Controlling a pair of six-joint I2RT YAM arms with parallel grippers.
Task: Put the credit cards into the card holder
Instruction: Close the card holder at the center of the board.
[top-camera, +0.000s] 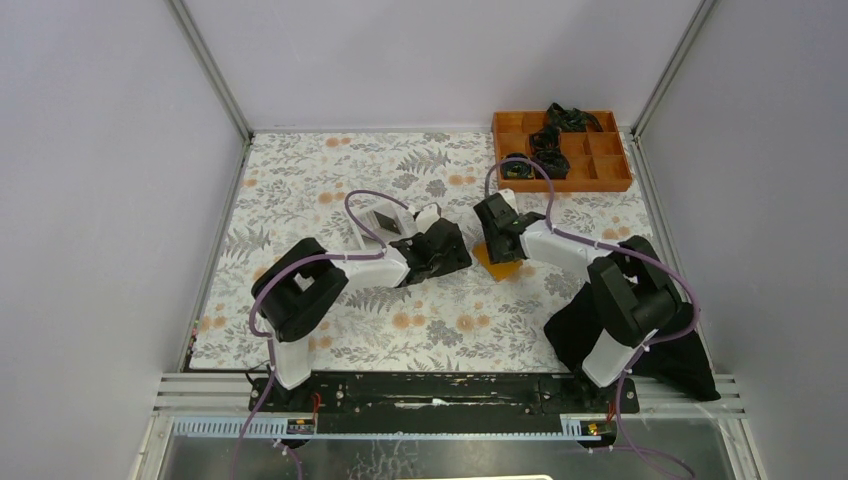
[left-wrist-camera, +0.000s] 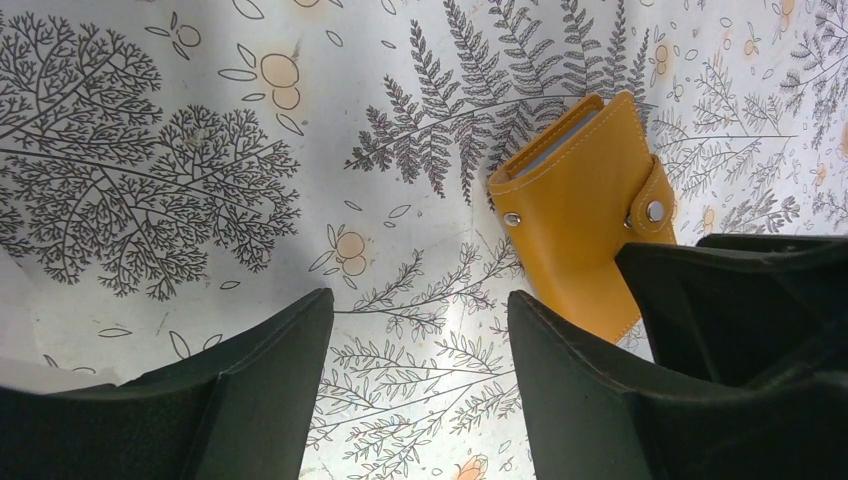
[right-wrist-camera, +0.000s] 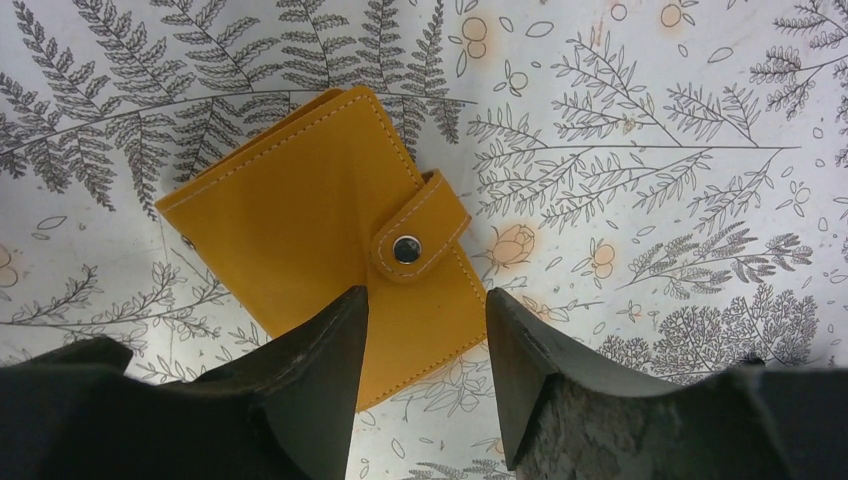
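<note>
The card holder (top-camera: 497, 263) is a small orange-tan wallet lying flat mid-table, its strap snapped shut over the clasp (right-wrist-camera: 407, 249). It also shows in the right wrist view (right-wrist-camera: 310, 220) and the left wrist view (left-wrist-camera: 585, 215). My right gripper (right-wrist-camera: 425, 305) is open just above the wallet's near edge, one finger over it. My left gripper (left-wrist-camera: 420, 310) is open and empty over bare mat, to the left of the wallet. In the top view the left gripper (top-camera: 460, 252) and the right gripper (top-camera: 497, 238) nearly meet at the wallet. No credit card shows clearly.
A white rectangular box (top-camera: 385, 222) with a dark inside sits behind the left arm's wrist. A large orange compartment tray (top-camera: 610, 170) with black items stands at the back right. A black cloth (top-camera: 680, 360) lies by the right arm's base.
</note>
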